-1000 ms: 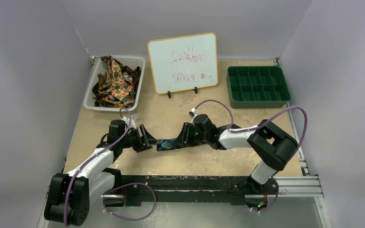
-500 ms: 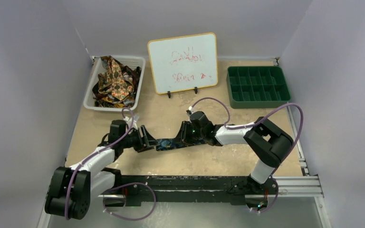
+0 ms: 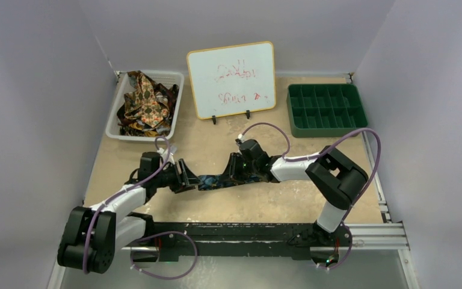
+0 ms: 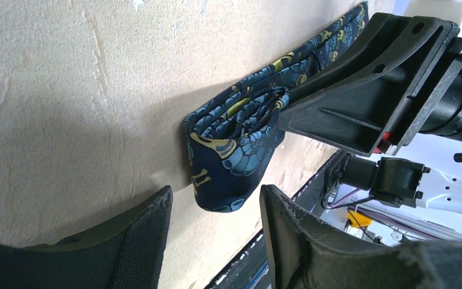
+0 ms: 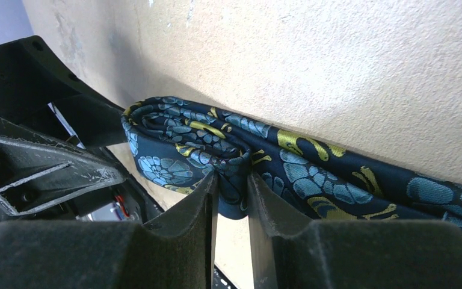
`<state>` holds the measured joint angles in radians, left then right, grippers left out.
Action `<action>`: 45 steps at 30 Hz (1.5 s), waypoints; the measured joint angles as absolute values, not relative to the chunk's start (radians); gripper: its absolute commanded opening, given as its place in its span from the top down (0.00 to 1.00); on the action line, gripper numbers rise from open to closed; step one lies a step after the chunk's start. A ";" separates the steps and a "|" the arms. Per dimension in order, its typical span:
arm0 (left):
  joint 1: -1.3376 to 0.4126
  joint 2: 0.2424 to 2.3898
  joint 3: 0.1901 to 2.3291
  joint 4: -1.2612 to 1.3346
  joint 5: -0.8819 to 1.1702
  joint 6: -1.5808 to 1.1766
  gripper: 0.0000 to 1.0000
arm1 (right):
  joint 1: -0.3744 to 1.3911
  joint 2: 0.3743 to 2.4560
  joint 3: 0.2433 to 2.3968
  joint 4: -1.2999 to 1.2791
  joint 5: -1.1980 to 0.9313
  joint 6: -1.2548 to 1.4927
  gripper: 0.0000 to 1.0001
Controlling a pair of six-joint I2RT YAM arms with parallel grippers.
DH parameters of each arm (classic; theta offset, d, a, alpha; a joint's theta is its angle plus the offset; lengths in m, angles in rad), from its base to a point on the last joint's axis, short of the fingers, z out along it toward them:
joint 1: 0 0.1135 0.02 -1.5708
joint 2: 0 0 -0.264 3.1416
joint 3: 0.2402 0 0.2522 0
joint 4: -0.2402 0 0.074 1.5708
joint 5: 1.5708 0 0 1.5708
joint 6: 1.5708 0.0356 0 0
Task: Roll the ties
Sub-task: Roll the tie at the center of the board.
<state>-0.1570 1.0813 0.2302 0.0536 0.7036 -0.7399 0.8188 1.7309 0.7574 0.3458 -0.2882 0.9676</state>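
Observation:
A dark navy tie (image 3: 214, 181) with blue and gold flowers lies on the table between my two grippers, partly rolled. My right gripper (image 3: 234, 173) is shut on a fold of the roll; in the right wrist view the fingers (image 5: 200, 205) pinch the tie (image 5: 313, 174) between them. My left gripper (image 3: 187, 178) is open. In the left wrist view the tie's rolled end (image 4: 234, 150) sits just at its fingertips (image 4: 156, 208) without touching them. The right gripper (image 4: 367, 90) shows behind the roll there.
A white basket (image 3: 115, 117) at the back left holds several more ties (image 3: 145, 101) in brown, gold and red. A whiteboard (image 3: 231, 78) stands at the back centre. A green compartment tray (image 3: 326, 108) is at the back right. A black rail (image 3: 246, 232) runs along the near edge.
My right arm has shifted a little left and farther back with the tie in its grip. The left gripper has stayed almost still at the tie's end.

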 measured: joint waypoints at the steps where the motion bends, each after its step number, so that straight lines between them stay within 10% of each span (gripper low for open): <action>1: -0.157 1.087 0.230 0.059 0.704 -0.739 0.47 | 0.817 1.734 0.757 0.346 -0.289 0.967 0.76; 26: -0.157 1.233 0.105 0.474 0.720 -0.952 0.49 | 0.798 1.821 0.757 0.473 -0.397 1.007 0.84; 45: -0.157 1.144 0.170 0.311 0.630 -0.880 1.00 | 0.793 1.765 0.793 0.360 -0.395 0.952 0.57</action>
